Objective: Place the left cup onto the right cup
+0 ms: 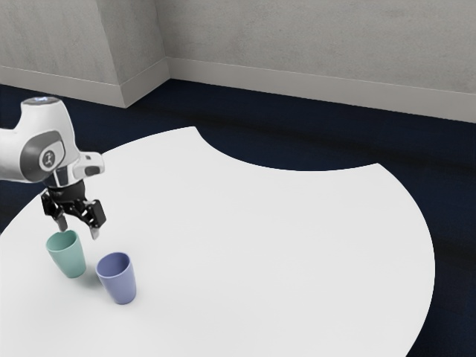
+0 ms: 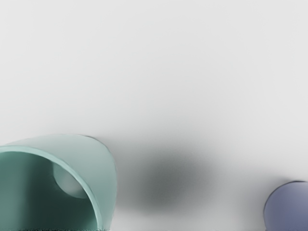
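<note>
Two cups stand upright near the table's front left edge in the exterior view: a green cup (image 1: 67,254) on the left and a blue-violet cup (image 1: 117,277) just to its right. My gripper (image 1: 79,227) hovers just above and slightly behind the green cup's rim, open, with nothing between its fingers. In the wrist view the green cup (image 2: 62,178) lies close under the hand with its hollow inside showing. The rim of the blue-violet cup (image 2: 288,207) shows off to the other side, and the hand's shadow falls on the table between them.
The white table (image 1: 260,245) has a curved cut-out at its far edge and stretches wide and bare toward the exterior view's right. Dark floor and grey walls lie beyond it.
</note>
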Robot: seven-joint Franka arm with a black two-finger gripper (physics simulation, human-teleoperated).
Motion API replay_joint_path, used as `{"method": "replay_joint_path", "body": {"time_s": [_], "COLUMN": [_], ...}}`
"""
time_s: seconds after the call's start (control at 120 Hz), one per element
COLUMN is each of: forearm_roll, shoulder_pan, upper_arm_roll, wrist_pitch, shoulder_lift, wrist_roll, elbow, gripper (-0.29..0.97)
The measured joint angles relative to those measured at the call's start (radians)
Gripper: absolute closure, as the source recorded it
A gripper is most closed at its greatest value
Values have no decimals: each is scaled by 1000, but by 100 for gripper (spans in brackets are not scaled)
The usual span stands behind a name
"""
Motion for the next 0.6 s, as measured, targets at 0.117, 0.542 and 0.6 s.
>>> {"method": "replay_joint_path", "body": {"time_s": [0.117, 0.542, 0.6], "forearm_roll": [6, 24, 24], "shoulder_pan": [0, -1, 0], "upper_arm_roll": [-3, -7, -7], "wrist_pitch": [4, 31, 35], "shoulder_lift": [4, 17, 20], "wrist_roll": [2, 57, 64], "elbow": [-8, -13, -13], "gripper": [0, 0, 0]}}
